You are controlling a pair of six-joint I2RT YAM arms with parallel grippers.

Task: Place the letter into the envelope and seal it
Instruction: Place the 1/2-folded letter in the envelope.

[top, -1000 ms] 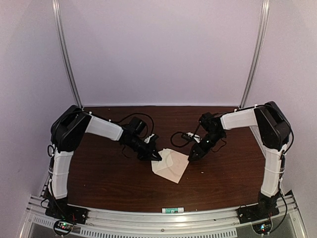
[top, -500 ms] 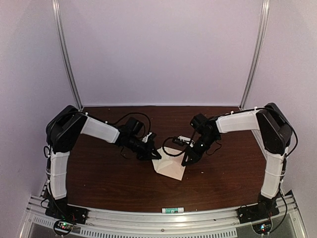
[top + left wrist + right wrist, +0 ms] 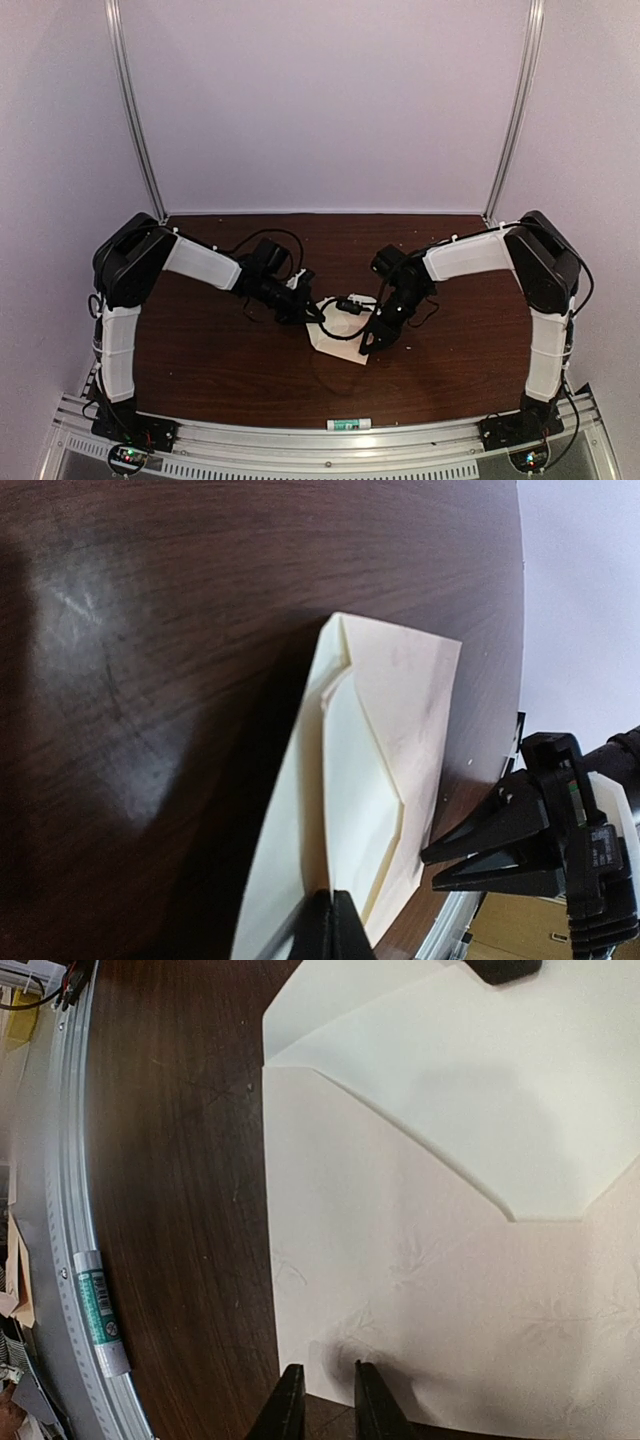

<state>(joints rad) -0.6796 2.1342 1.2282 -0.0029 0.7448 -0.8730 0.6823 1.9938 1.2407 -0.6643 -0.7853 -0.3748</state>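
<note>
The cream-tan envelope (image 3: 335,350) lies mid-table with one long edge raised. Its pointed flap (image 3: 500,1090) is open, folded out away from the body (image 3: 420,1300). My left gripper (image 3: 331,925) is shut on the raised edge at the flap's fold, with the open flap to its left. My right gripper (image 3: 325,1405) hovers at the opposite, near edge of the envelope; its fingers stand a narrow gap apart with nothing between them. In the left wrist view it (image 3: 430,870) sits just past the envelope's tan face (image 3: 410,700). The letter does not show as a separate sheet.
A glue stick (image 3: 348,424) lies on the metal rail at the table's near edge, also seen in the right wrist view (image 3: 98,1310). A black cable (image 3: 345,305) from the right arm loops over the envelope's far part. Dark wood table (image 3: 220,350) surrounds the envelope.
My right arm has swung left and nearer across the envelope. The flap is still open, and the envelope's outline has hardly changed. The left gripper has hardly shifted.
</note>
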